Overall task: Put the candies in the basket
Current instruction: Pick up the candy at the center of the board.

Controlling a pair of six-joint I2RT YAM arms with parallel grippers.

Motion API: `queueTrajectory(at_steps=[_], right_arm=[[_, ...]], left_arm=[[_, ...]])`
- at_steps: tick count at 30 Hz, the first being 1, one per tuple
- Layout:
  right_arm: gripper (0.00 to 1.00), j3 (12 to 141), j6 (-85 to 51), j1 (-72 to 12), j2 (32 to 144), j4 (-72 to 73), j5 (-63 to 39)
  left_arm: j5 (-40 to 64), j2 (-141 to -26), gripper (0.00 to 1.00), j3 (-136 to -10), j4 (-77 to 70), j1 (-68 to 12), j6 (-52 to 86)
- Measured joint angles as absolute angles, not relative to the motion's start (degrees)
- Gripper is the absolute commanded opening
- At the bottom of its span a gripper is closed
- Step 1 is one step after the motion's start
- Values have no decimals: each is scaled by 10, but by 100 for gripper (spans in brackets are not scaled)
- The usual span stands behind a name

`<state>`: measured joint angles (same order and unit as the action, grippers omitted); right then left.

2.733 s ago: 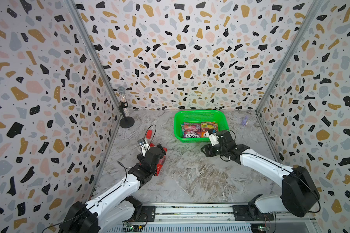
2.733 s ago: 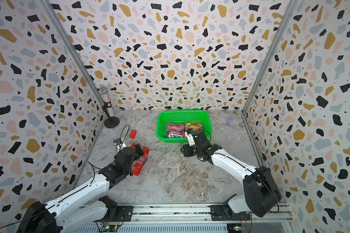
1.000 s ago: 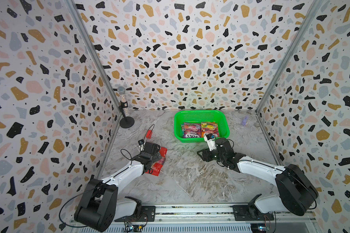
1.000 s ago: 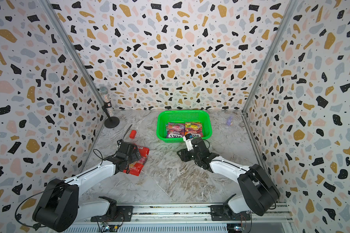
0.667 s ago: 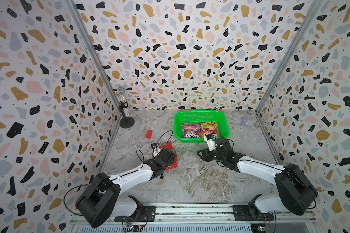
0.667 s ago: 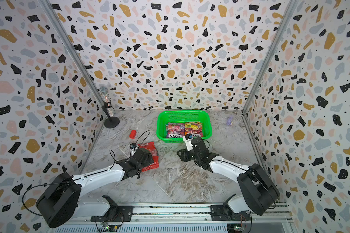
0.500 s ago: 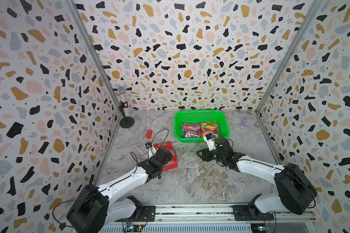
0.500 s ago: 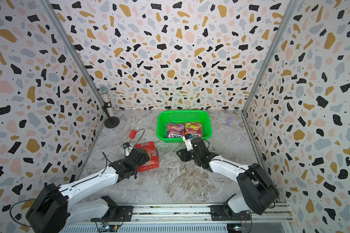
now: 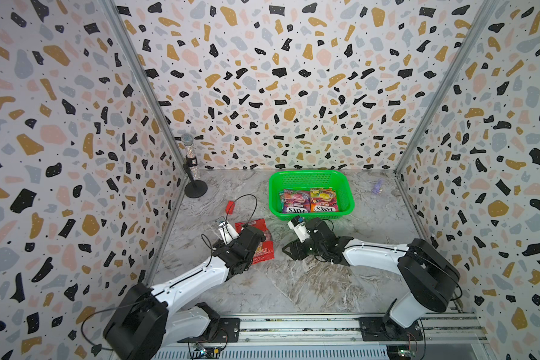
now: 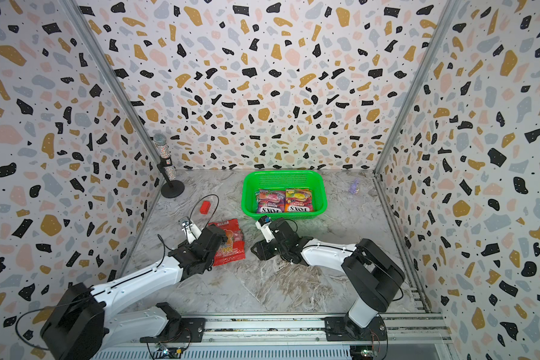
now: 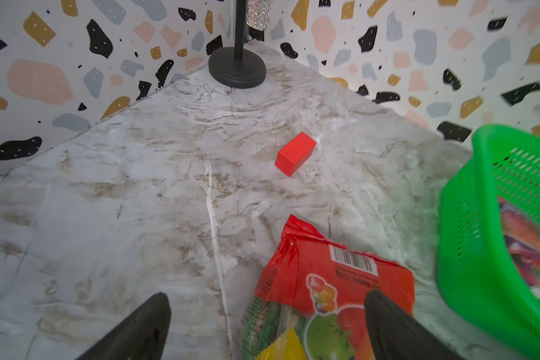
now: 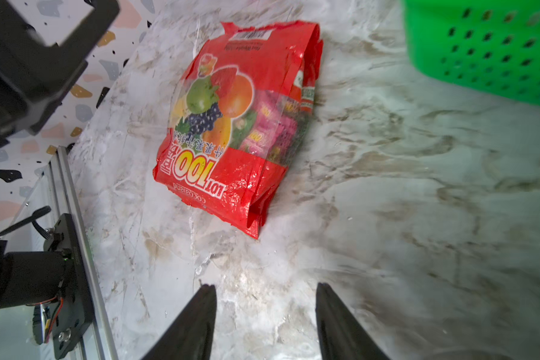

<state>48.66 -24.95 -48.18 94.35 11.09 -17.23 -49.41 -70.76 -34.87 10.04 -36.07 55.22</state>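
I see the left fingers (image 11: 150, 321) spread wide, one of them over the red bag (image 9: 264, 253); can't tell if it touches. The bag lies flat on the bench (image 9: 293, 280), mid-frame in both top views, lower left of the basket (image 9: 310, 176). Two FOX'S bags (image 9: 296, 202) sit in the basket. Right fingers (image 12: 200, 314) are parted over bare bench, just right of the bag.

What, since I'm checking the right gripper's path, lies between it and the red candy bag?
Only bare marble tabletop, as the right wrist view shows, lies between the right gripper and the red candy bag.
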Motion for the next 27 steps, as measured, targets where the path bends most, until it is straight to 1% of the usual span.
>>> queueTrajectory(at_steps=[3, 5, 10, 14, 17, 20, 27], right_arm=[[57, 500, -244, -489, 973, 105, -160], [58, 506, -241, -492, 989, 98, -155], [59, 510, -233, -498, 998, 85, -143], [59, 511, -228, -502, 998, 82, -120], [59, 522, -237, -506, 998, 65, -98], [58, 569, -251, -509, 1007, 40, -78], [58, 695, -267, -510, 1084, 8, -61]], left_arm=[[-493, -751, 100, -367, 79, -360, 526], [-478, -758, 100, -375, 72, -360, 514], [-429, -726, 100, -374, 33, -360, 478], [-393, -699, 100, -326, -57, -360, 473], [-376, -690, 100, -293, -88, -360, 474], [-376, -679, 100, -276, -107, -360, 487], [-398, -646, 100, -251, -131, -360, 522]])
